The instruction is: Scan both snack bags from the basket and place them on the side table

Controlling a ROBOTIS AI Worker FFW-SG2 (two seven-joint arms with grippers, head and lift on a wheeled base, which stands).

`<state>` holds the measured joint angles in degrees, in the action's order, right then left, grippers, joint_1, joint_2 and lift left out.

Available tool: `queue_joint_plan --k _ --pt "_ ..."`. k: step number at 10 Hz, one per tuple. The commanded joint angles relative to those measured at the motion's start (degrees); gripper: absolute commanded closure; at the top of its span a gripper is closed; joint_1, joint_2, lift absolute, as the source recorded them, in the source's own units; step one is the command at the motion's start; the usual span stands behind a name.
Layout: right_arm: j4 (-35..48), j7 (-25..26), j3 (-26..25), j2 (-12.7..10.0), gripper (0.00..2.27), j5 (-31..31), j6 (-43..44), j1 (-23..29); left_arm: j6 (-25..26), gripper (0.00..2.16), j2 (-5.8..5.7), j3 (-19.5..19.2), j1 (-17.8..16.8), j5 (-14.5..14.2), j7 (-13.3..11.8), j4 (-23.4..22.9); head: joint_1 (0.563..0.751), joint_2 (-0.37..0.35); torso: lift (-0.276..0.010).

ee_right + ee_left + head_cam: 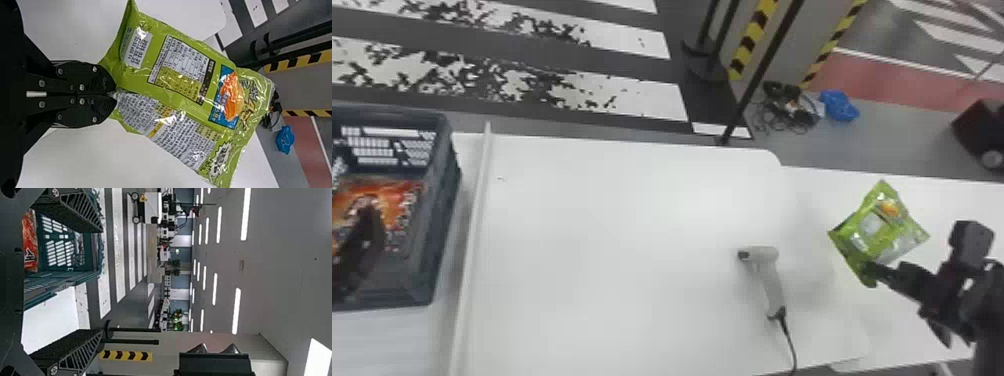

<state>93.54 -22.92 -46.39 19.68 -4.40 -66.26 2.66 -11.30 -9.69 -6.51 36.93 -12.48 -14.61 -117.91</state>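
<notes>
At the left edge of the head view, the basket (439,240) runs from mid-height to the lower part, its dark slotted walls cut off by the frame. The orange bag (407,202) lies inside it. The left claw (363,240) is in front of the bag in this view, at the lower left. In the left wrist view, the two fingers of the left claw (101,282) stand wide apart with nothing between them, and a red-orange strip of the bag shows at the upper left, within the basket.

Just right of the basket, a raised white strip (474,215) runs from mid-height to the bottom edge. Then comes the white bench (607,240), filling the middle. The scanner (769,280) is at its right part, right of the frame's centre, head toward the left; its cable (789,345) drops to the bottom edge.

On the right, the green bag (897,232) is over the side bench (952,200); whether it touches the top, I cannot tell. The right claw (872,272) has it by its lower corner. In the right wrist view, the fingers are pressed together on that green end, and the printed bag spreads out tilted beyond them.
</notes>
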Motion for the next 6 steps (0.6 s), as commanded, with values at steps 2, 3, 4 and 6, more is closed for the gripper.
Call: queue_joint_plan --k 2,3,4,6 --pt "-7.1 3.1 0.1 1.2 2.25 0.0 4.2 -0.4 -2.3 0.09 0.46 -0.2 1.4 0.0 -0.3 0.0 0.695 -0.350 -0.075" --pt "-9.3 4.7 0.3 1.1 2.19 -0.3 9.2 -0.4 -2.8 0.09 0.63 -0.2 1.8 0.1 -0.5 -0.1 0.695 -0.350 -0.075" --pt "-11.8 5.3 0.6 1.1 1.80 -0.8 13.0 -0.4 -3.2 0.09 0.63 -0.1 2.2 0.1 -0.5 -0.4 0.695 -0.350 -0.075" --pt "-14.1 7.3 1.3 0.4 0.00 -0.8 18.5 -0.4 -3.2 0.09 0.55 -0.1 2.6 0.1 -0.5 -0.7 0.695 -0.350 -0.075"
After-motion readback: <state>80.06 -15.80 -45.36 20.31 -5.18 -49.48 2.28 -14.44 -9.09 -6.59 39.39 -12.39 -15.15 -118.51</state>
